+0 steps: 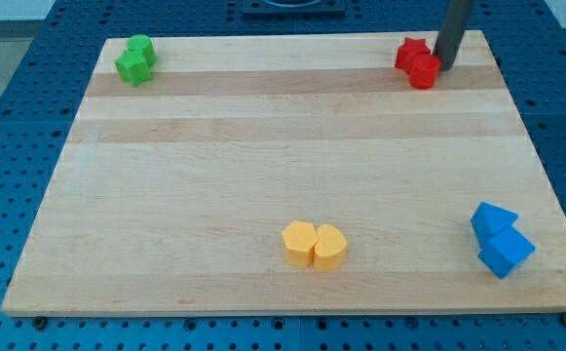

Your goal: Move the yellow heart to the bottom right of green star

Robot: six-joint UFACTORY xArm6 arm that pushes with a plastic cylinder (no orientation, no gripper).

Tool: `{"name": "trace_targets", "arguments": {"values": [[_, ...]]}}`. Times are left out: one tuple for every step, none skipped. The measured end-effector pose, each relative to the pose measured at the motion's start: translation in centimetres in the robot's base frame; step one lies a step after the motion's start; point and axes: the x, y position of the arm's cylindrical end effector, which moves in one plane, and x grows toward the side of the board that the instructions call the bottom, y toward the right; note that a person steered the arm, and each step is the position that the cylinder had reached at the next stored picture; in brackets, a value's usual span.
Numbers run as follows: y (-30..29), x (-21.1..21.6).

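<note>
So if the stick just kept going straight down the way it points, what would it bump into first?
My tip points down at the wooden board and already seems to rest on it, so the board comes first. The red blocks sit just to the view's left of it, seemingly touching; depth is unclear.

You will find no words, numbers, labels or signs to read here. The blocks, the wooden board and the blue table are all plain.
</note>
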Motion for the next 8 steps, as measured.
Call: {"name": "trace_targets", "arguments": {"values": [[-0.1, 1.0], [-1.4, 2.8], [-3.2, 3.7], [-3.2, 8.0], [-3.3, 14.8], [-4.7, 20.0], [-6.6, 23.2], [-7.6, 27.8]]}}
